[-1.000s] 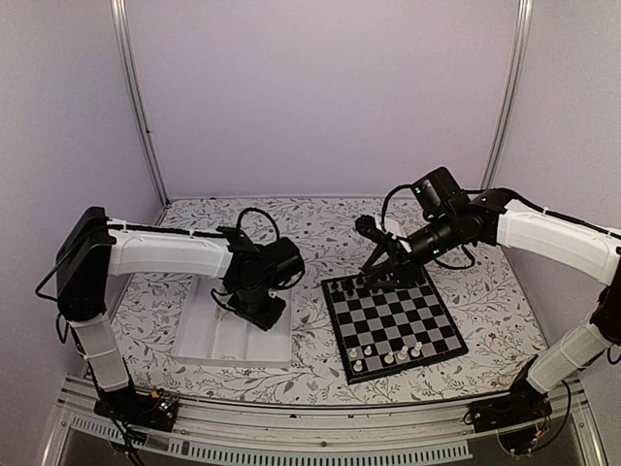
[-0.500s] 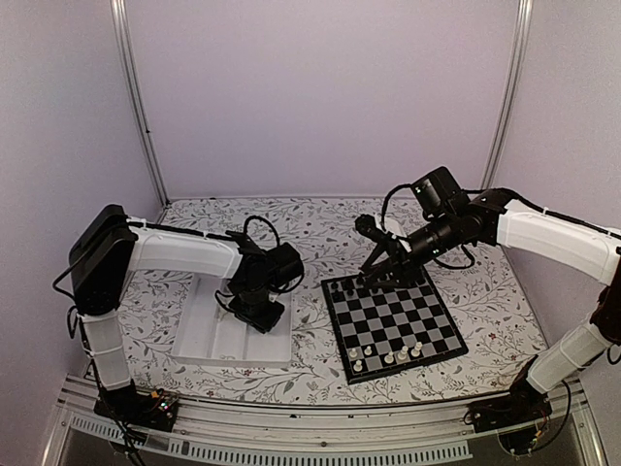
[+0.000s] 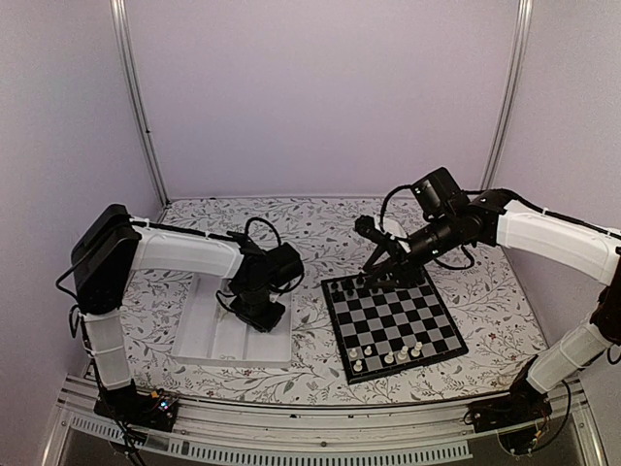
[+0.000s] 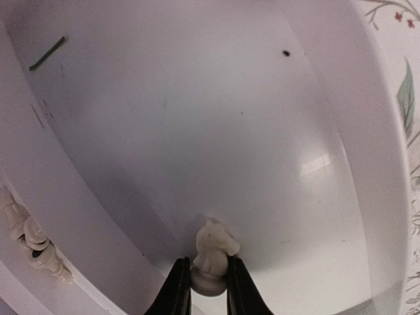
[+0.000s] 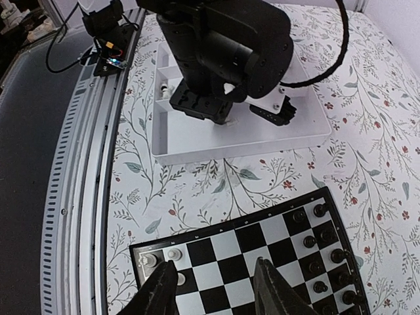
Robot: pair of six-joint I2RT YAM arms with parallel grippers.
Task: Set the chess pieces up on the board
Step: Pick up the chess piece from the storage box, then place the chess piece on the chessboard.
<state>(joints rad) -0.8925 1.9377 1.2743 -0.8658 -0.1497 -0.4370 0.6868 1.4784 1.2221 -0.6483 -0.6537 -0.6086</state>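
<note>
**Step in hand:** pick-up of a white piece from the tray (image 3: 199,342).

- The left gripper (image 4: 209,290) stands in the tray, at 9 o'clock from the board (image 3: 393,320). Its jaws pinch the base of a white knight (image 4: 214,249) low in the compartment.
- More white pieces (image 4: 29,239) lie in the next compartment, at 8 o'clock in the left wrist view.
- The right gripper (image 5: 216,289) hovers over the board's 12 o'clock edge beside the black pieces (image 5: 336,255). Its fingers are spread and hold nothing.

**Next move, as judged:** lift the knight clear of the tray wall, carry it toward 3 o'clock, and seat it upright in the white row (image 3: 388,355) at 6 o'clock.
</note>
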